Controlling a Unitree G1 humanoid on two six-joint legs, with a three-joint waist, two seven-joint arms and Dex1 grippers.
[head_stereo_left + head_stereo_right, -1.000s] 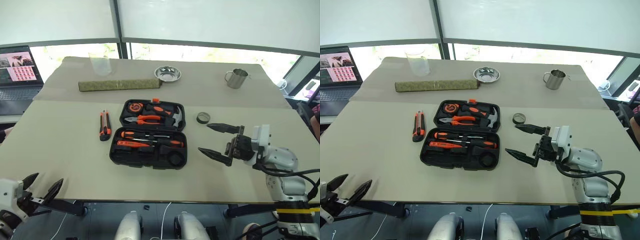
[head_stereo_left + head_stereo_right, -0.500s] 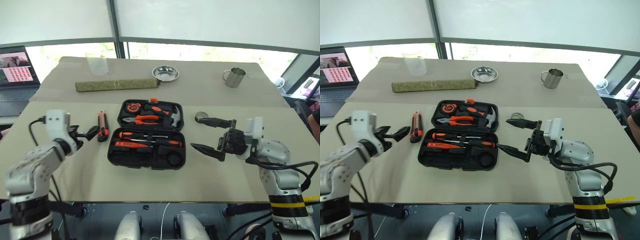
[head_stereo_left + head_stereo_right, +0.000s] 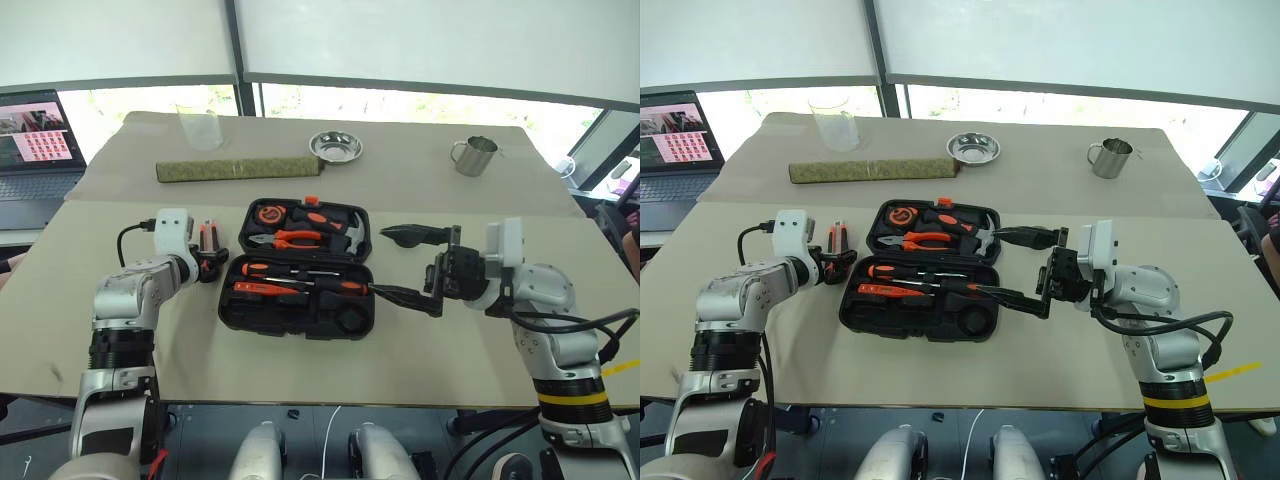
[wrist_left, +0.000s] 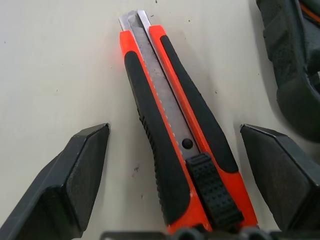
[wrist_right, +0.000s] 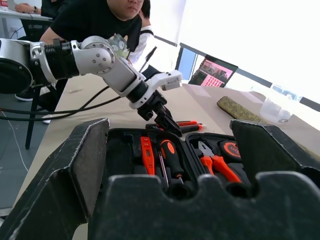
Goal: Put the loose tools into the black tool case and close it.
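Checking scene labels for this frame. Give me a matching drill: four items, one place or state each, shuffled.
Items:
1. utility knife
2. black tool case
3. steel mug
4. olive-green roll

Places or states:
A. far right of the table, near the window
B. lying on the table between the open fingers of the left tool
C. open, with tools in its slots
D. lying lengthwise beyond the case, beside the steel bowl

Pairs: 1-B, 2-C, 3-A, 4-D

Beige table (image 3: 120, 330), bearing open black tool case (image 3: 300, 268), utility knife (image 4: 175, 150) just beside it, olive-green roll (image 3: 236, 168), clear cup (image 3: 201, 128), steel bowl (image 3: 336, 146), metal mug (image 3: 473, 155).
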